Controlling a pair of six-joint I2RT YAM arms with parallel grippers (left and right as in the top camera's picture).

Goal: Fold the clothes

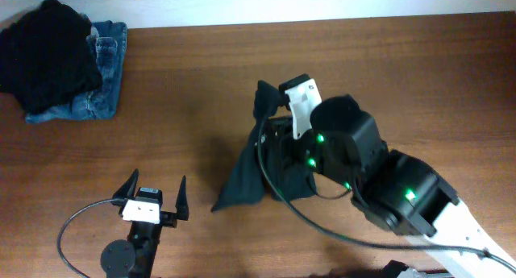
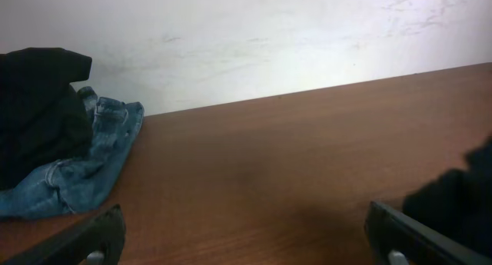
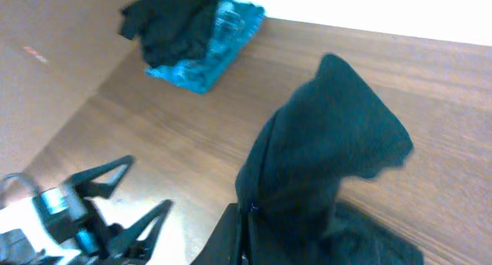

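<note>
The T-shirt [image 1: 242,177] hangs centre frame over the tabletop [image 1: 403,68], a very dark, thin bundle. One corner trails toward the lower left and the rest is bunched under the right arm. In the right wrist view the cloth [image 3: 330,142] humps into a soft peak close to the lens, all loose folds and nothing flat.

My read is that it's light and limp. It will sag and drape from any pinch and slide easily over the wood, so a hem corner or a shoulder seam looks like the place to take hold, two corners for a clean spread.

The right end effector [image 1: 282,121] is closed tight and seems to pinch a gather of that shirt, though its fingers are hidden by the cloth and the wrist. The left end effector [image 1: 159,181] stands in the lower left with jaws spread wide, gripping nothing, just beside the trailing corner.

Out in the upper left corner, well apart, a black garment [image 1: 48,52] lies piled on folded blue jeans [image 1: 101,93]. No box, basket or bin shows anywhere in frame.
</note>
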